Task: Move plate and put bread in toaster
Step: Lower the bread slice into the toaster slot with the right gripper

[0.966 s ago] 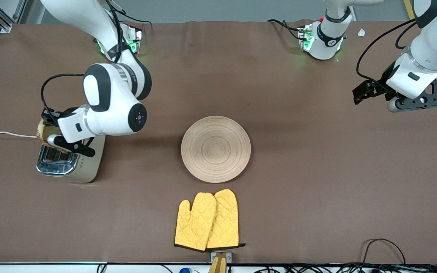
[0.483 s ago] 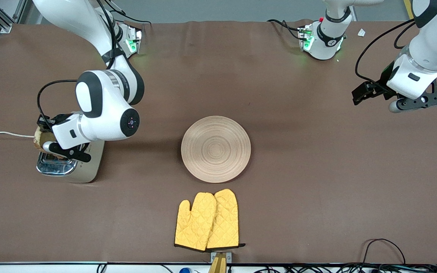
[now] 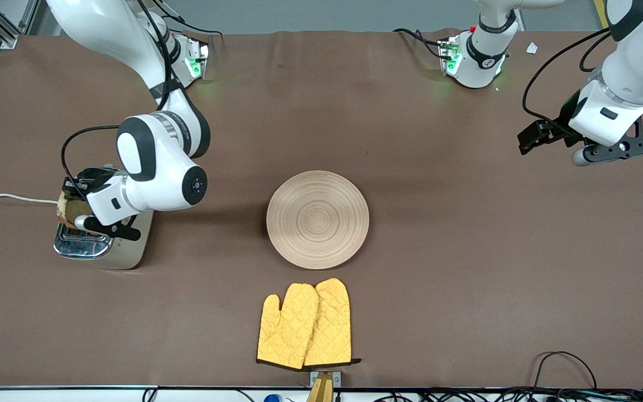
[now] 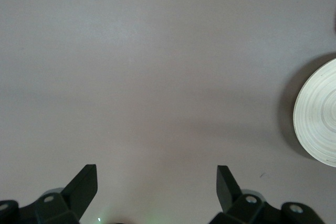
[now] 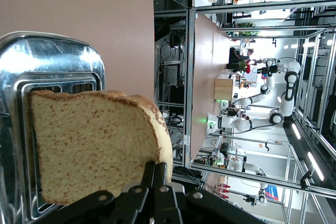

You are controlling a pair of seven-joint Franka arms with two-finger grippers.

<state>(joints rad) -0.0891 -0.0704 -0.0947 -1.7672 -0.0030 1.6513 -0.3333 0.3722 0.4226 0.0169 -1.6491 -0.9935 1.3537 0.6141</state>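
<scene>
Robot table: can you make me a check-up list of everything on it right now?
Surface: brown cloth on the table.
Job's things: plate lies mid-table; bread held over the toaster, not yet in a slot.
Clutter: yellow oven mitts, nearer the front camera than the plate.
Grippers: right gripper shut on the bread; left gripper open, waiting over bare cloth at the left arm's end.
Cables: white cord runs from the toaster; black cables at the table's near edge.
Surroundings: lab racks in the right wrist view.
</scene>
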